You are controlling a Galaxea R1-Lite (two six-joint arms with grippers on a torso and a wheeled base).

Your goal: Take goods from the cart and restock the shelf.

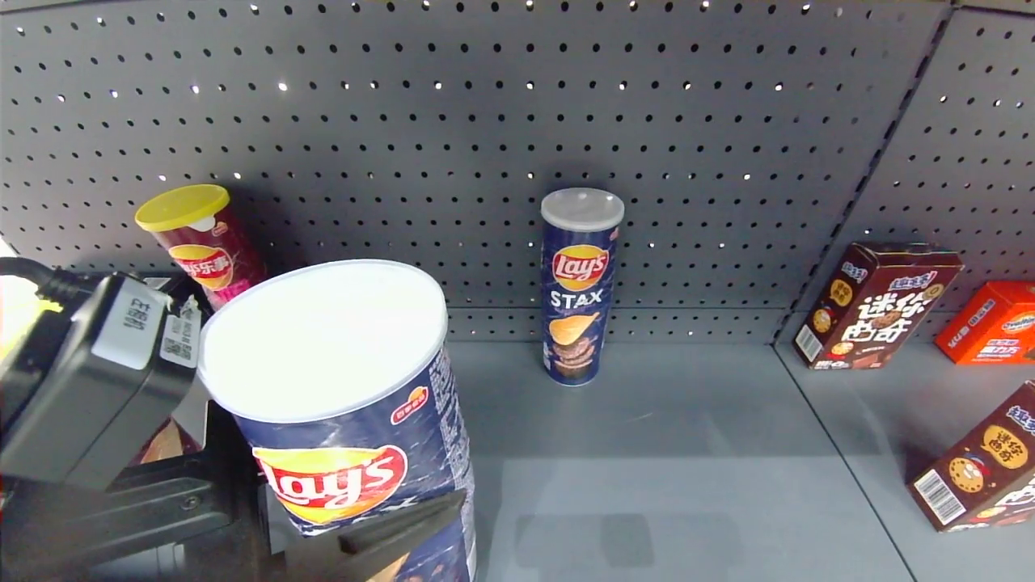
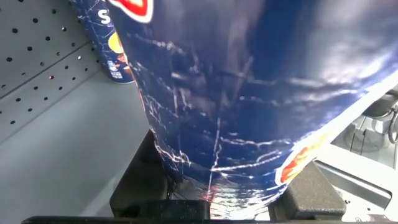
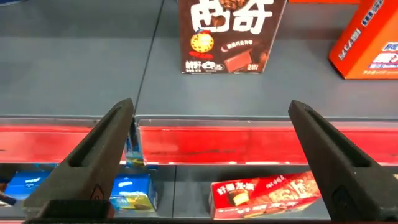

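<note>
While the blue chip can (image 1: 340,388) sits clamped between the fingers of the left gripper (image 2: 227,199), it hangs roughly upright over the front left of the shelf (image 1: 687,485), not yet set down (fetched, I judge, but not stocked). Behind it, a matching blue can (image 1: 580,287) and a red can (image 1: 206,242) with a yellow lid stand against the pegboard. Brown boxes (image 1: 877,307) and an orange box (image 1: 990,319) fill the bay to the right. The right gripper (image 3: 211,162), spread wide and empty, faces that bay's front edge. Much bare shelf floor suggests plenty of restocking remains.
</note>
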